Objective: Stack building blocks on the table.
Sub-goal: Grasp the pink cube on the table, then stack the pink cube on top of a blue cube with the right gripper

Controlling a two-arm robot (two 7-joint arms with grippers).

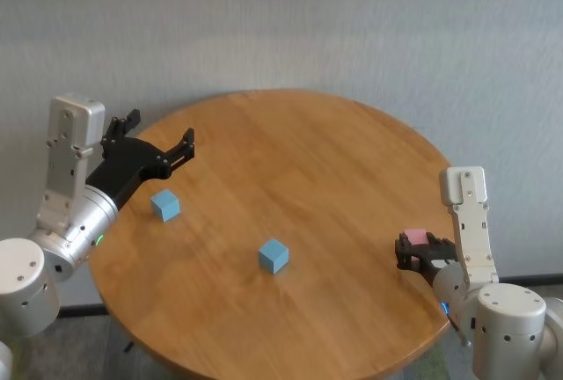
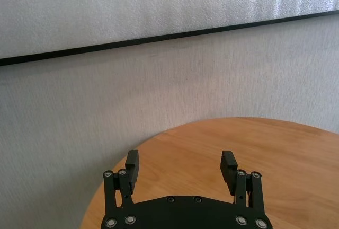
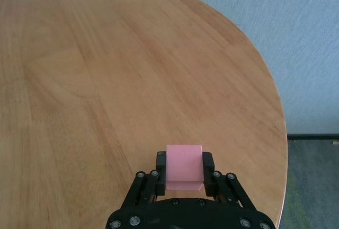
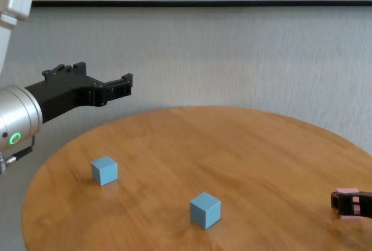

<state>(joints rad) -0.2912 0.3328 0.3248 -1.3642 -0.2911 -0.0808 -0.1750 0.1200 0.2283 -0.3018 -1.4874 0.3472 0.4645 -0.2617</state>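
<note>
Now the table (image 1: 334, 169) holds two blue blocks (image 1: 164, 205) (image 1: 274, 256), well apart. One pink block (image 3: 184, 166) is pinched in the right gripper (image 3: 184, 168) at the table's edge. The left gripper (image 2: 180, 168) hangs spread wide above the table's other edge.

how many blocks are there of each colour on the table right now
light blue blocks: 2, one near the table's left edge and one nearer the middle
pink block: 1, between the fingers of the right claw at the table's right edge
total: 3
</note>
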